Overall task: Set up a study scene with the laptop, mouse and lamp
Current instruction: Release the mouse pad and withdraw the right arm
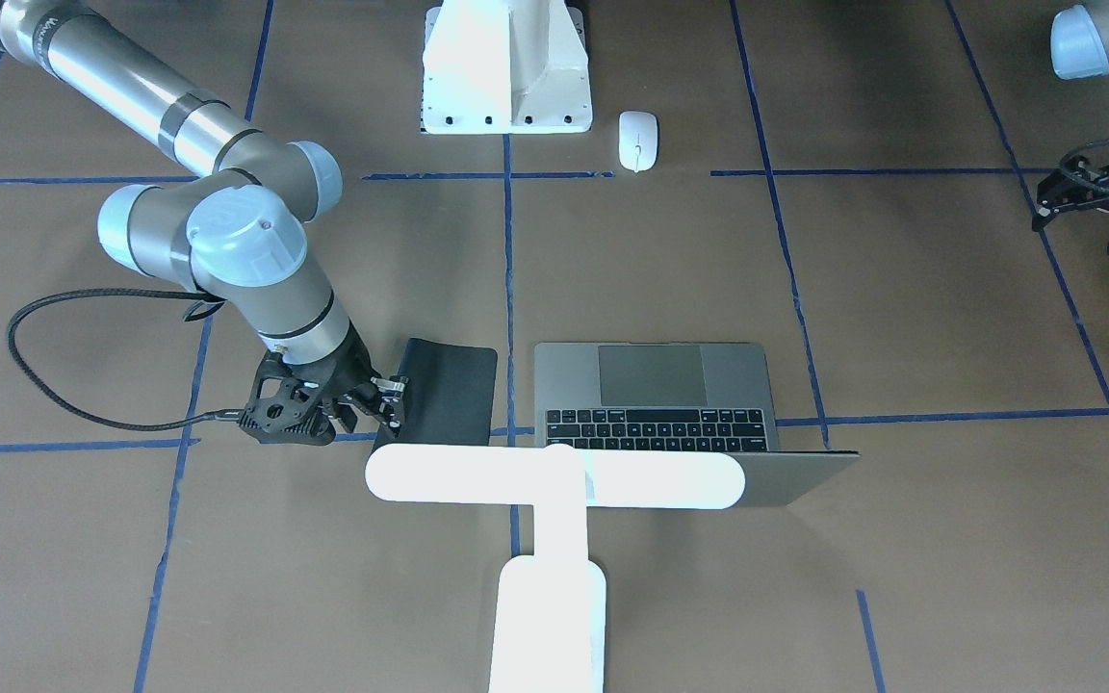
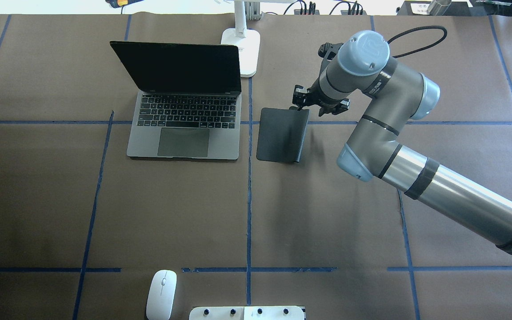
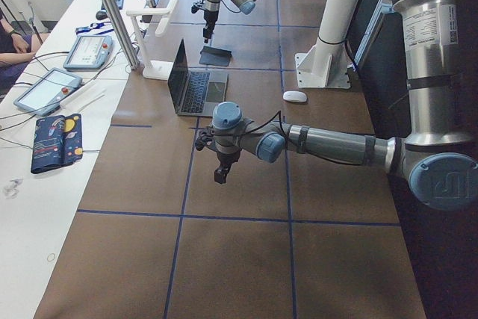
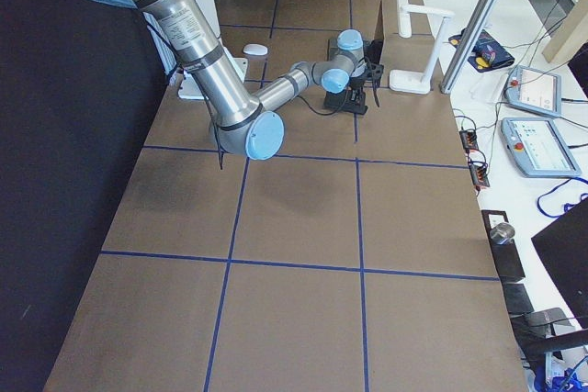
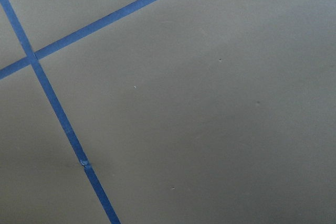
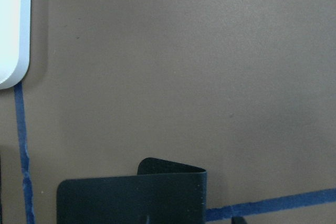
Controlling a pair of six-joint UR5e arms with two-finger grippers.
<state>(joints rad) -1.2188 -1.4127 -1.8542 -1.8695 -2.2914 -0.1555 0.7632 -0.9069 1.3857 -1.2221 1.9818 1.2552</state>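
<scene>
- Laptop (image 2: 184,133): open, screen upright, toward the desk's (image 2: 327,213) far edge, left of the centre tape line.
- Lamp (image 1: 554,478): base at the far edge, just behind the laptop's right rear corner. Its bar head overhangs the laptop's screen and the mat's far end.
- Mouse (image 2: 162,288): at the desk's near edge, just beside the white pedestal (image 1: 506,77), well apart from the laptop.
- Mat (image 2: 280,140): black, just right of the laptop and not touching it. Its right side is raised and curled.
- Right gripper (image 1: 393,402): at the mat's far right corner, fingers opening and letting go of that edge.
- Left gripper (image 3: 222,175): hangs over bare desk toward the left end, holding nothing. Its fingers are apart.
- Risk 1: the grip takes only a corner of a floppy mat, so the mat may slip out or fold over on itself.
- Risk 2: the mat's trailing edge may drag into the laptop's side and shift it.
- Risk 3: the lamp's bar end sits close to the right wrist, so a careless lift could knock the lamp.
- Risk 4: the glossy, rounded mouse may squirt from a pinch, and a curled mat would leave it rocking.
- Count: laptop 1, mouse 1, lamp 1, mat 1, pedestal 1, grippers 2.
</scene>
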